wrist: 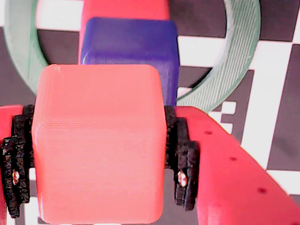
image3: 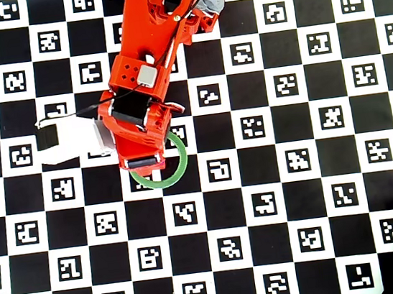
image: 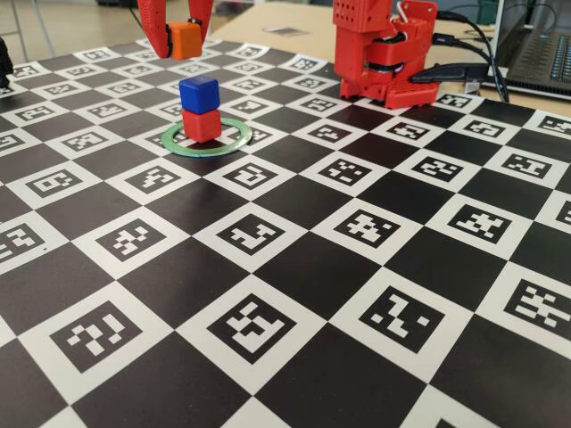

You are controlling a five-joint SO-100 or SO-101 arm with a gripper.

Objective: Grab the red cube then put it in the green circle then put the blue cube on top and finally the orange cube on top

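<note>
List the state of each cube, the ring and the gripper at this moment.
red cube: inside the green circle, on the board.
blue cube: stacked on red.
orange cube: gripped, held above the stack.
gripper: shut on orange cube.

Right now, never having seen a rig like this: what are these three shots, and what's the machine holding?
It is one small red robot arm on a table covered by a black-and-white checkered marker mat. The fixed view looks across the table from the side, the overhead view looks straight down, and the wrist view rides on the arm.

The two-finger hand is shut on a small matte orange plastic cube, held in the air above the stack. Below, a small deep-blue plastic cube sits on a small red plastic cube, inside a thin flat pale-green ring. In the overhead view the arm hides the cubes.
</note>
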